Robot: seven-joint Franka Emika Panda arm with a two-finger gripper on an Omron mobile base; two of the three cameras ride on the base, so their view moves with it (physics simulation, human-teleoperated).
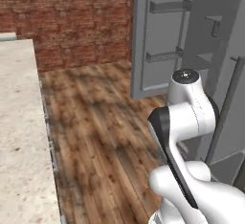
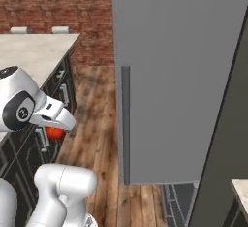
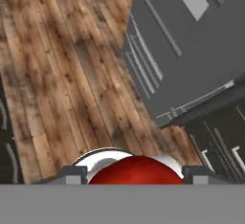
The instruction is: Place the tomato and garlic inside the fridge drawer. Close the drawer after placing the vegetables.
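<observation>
The tool (image 3: 129, 175) grips the tomato (image 3: 135, 170) above the wooden floor (image 3: 72, 74), beside the open fridge door (image 1: 162, 36)

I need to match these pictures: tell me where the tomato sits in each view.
Left base view: tomato not in it.
Right base view: the tomato peeks out red, low left, under the white arm.
Hand view: bottom centre, between the tool's tips.
Shared landmark: the plank floor.
</observation>
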